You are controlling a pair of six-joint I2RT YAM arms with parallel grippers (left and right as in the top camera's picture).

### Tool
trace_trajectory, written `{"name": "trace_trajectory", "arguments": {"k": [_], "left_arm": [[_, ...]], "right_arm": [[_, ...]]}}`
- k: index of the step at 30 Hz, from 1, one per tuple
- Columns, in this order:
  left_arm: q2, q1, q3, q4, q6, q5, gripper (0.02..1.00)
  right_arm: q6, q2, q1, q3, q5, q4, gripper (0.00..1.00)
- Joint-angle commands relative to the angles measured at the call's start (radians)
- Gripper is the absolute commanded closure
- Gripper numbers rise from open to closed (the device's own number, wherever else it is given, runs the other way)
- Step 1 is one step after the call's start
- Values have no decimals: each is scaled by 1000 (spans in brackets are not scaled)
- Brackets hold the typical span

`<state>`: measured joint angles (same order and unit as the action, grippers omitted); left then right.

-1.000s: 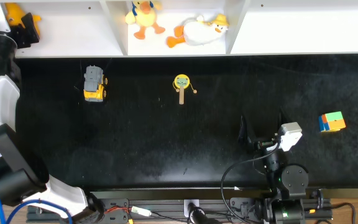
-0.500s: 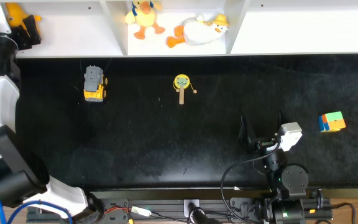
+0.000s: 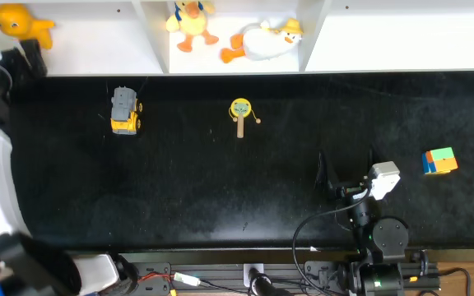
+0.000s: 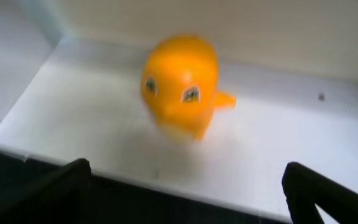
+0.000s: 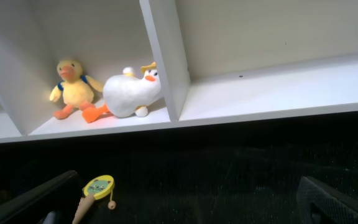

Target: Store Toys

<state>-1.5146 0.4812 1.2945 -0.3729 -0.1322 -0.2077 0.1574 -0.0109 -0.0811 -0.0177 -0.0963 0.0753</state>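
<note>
well, orange duck [image 4: 182,84] sits inside the shelf edge [image 4: 142,179], left hand [image 4: 186,167] clear.

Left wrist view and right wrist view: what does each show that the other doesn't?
Left wrist view: an orange duck, face on, on the white shelf. Right wrist view: a yellow plush duck and a white plush bird side by side, plus a rattle on the black mat. Both: the shelf, the mat, and an open pincer, left pincer or right pincer.
</note>
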Motion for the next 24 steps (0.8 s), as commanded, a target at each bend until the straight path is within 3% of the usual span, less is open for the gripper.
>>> {"name": "trace_trajectory", "arguments": {"k": [1,6,11,24], "left_arm": [[115,10,16,-165,-82,12,20],[188,-1,7,-346,-135,-159,20],[188,-90,-67,-382,-129,-164,18],[156,-385,-275,-239,-2,159,20]], "right_arm": [[3,7,-5,13,5,-5,5],[3,7,-5,13,5,-5,5],[3,7,-5,13,5,-5,5],[3,7,-5,13,5,-5,5]]}}
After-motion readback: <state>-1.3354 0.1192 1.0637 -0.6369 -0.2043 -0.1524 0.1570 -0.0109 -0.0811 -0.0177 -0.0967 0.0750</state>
